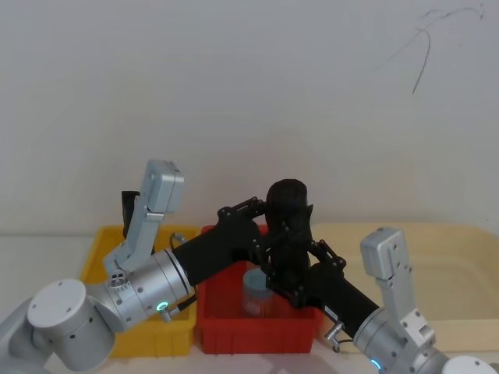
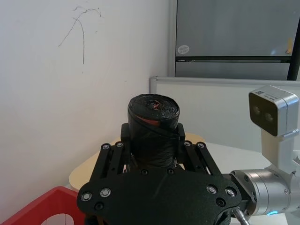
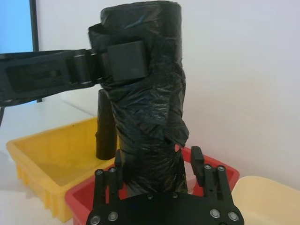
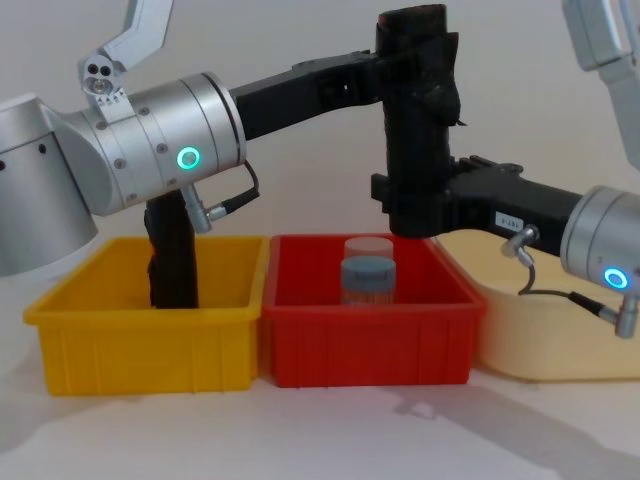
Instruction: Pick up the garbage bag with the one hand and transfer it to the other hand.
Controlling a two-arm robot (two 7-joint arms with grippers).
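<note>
Fingers (image 3: 124, 61) of left gripper (image 2: 153, 137) clamp garbage bag (image 4: 415, 130); right gripper (image 3: 157, 161) straddles it.

The black wrinkled plastic garbage bag (image 4: 418, 120) is thin film, crinkly, a bit shiny on its folds. The left black end effector (image 2: 152, 140) and the right black end effector (image 3: 158, 164) are hard and matt, with tiny shiny metal screws. The left silver round wrist (image 4: 170, 150) and the right silver round wrist (image 4: 600, 245) are smooth metal with a soft shine. The yellow plastic bin (image 4: 150, 350) and the red plastic bin (image 4: 370, 350) are smooth, slightly glossy, with ribbed sides. The white desk (image 4: 320, 440) is smooth and matt.
</note>
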